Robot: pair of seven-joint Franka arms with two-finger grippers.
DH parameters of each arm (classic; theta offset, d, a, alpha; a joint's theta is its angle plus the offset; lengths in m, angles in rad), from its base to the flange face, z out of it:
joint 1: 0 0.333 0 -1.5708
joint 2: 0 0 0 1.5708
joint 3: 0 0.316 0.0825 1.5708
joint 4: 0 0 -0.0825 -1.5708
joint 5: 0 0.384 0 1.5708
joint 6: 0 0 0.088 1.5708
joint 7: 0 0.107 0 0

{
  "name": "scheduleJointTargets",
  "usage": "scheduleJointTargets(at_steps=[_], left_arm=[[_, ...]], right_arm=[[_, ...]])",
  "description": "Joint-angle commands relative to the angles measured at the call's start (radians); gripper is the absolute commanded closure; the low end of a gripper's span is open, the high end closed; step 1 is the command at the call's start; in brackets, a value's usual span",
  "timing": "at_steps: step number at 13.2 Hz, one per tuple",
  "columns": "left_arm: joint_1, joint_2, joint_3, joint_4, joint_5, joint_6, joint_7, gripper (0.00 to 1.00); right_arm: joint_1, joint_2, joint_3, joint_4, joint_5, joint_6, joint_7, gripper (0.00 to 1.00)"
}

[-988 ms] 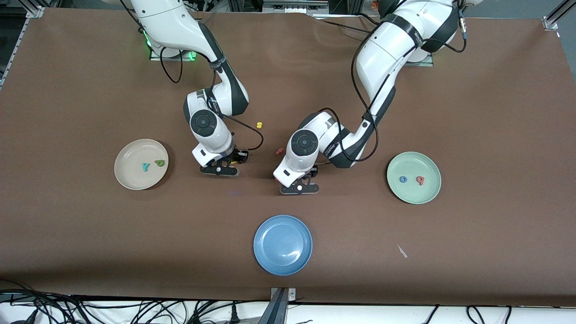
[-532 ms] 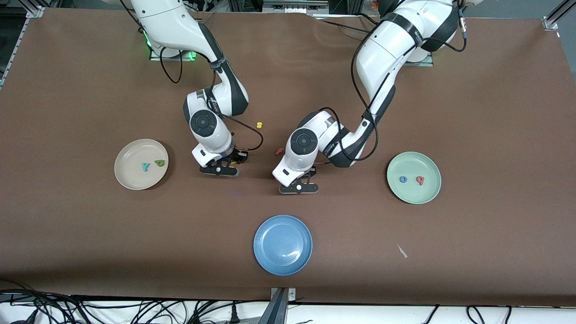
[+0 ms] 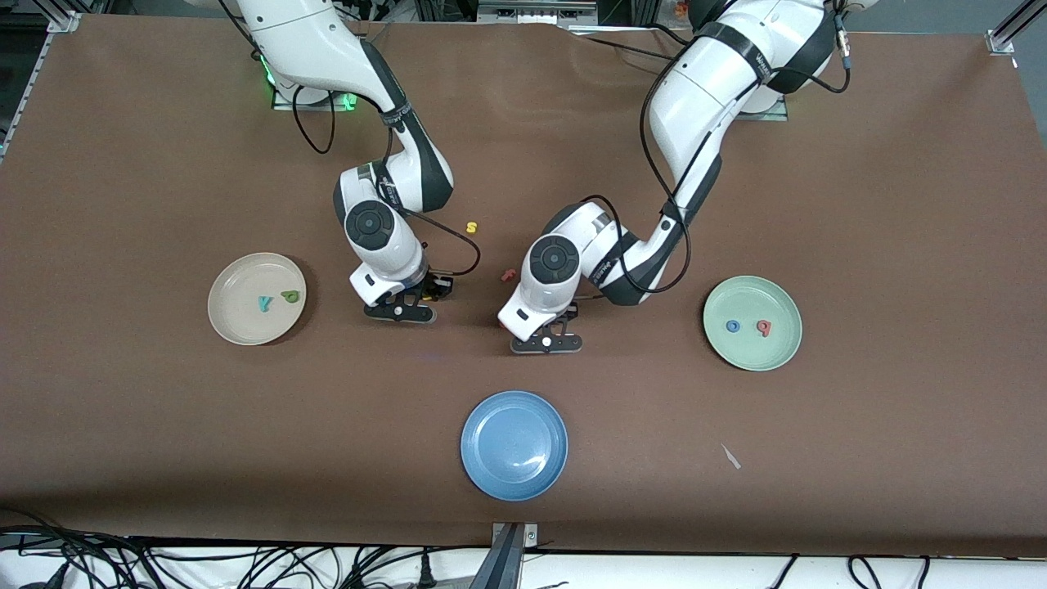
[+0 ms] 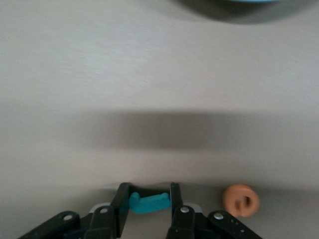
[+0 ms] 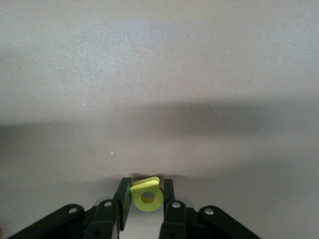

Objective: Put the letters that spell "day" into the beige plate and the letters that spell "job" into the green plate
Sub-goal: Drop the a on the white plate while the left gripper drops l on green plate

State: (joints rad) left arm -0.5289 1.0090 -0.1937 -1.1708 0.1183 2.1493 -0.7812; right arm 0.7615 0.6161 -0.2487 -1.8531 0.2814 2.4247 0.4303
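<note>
My left gripper (image 4: 149,195) is shut on the teal "j" (image 4: 149,203), low at the table between the blue plate and the salmon "f". My right gripper (image 5: 146,188) is shut on a yellow round-bowled letter (image 5: 147,195), down at the table beside the beige plate (image 3: 233,319). That plate holds the teal "y" (image 3: 263,303) and the olive-green letter (image 3: 289,296). The green plate (image 3: 752,353), toward the left arm's end, holds the blue "o" (image 3: 733,325) and the pinkish-red "b" (image 3: 763,327). In the front view both hands (image 3: 546,342) (image 3: 401,309) hide their fingers.
An orange "e" (image 4: 240,200) lies right beside my left gripper. A yellow "s" (image 3: 471,227) and a salmon "f" (image 3: 506,275) lie between the two arms. The blue plate (image 3: 514,444) stands nearest the front camera, with a white scrap (image 3: 730,456) off toward the left arm's end.
Both hands stay almost where they were, low over the middle of the table. The letters on the plates have not moved.
</note>
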Motion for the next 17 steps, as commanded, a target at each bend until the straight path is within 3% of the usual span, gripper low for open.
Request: scheduleJointTargets(at_steps=[1,8,11,14,15,16,17], left_arm=[[0.056,-0.076,-0.001,-0.02,0.02,-0.124,0.052,0.76],[0.223,-0.216,-0.01,-0.064,0.012,-0.318,0.422,0.76],[0.305,-0.312,-0.012,-0.194,0.009,-0.316,0.575,0.76],[0.381,-0.398,-0.01,-0.323,0.012,-0.31,0.69,0.76],[0.406,-0.42,-0.01,-0.357,0.011,-0.307,0.736,0.76],[0.437,-0.434,-0.012,-0.381,0.011,-0.305,0.763,0.76],[0.458,-0.44,-0.012,-0.409,0.007,-0.305,0.773,0.76]], right_arm=[[-0.007,-0.039,-0.059,0.019,0.03,-0.099,-0.104,0.86],[-0.007,-0.179,-0.251,-0.156,0.03,-0.122,-0.459,0.86],[-0.008,-0.184,-0.339,-0.184,0.03,-0.127,-0.556,0.86],[-0.048,-0.168,-0.365,-0.187,0.03,-0.133,-0.588,0.85],[-0.066,-0.158,-0.365,-0.181,0.03,-0.134,-0.596,0.75],[-0.071,-0.147,-0.365,-0.172,0.03,-0.134,-0.587,0.29],[-0.071,-0.147,-0.365,-0.164,0.03,-0.136,-0.578,0.0]])
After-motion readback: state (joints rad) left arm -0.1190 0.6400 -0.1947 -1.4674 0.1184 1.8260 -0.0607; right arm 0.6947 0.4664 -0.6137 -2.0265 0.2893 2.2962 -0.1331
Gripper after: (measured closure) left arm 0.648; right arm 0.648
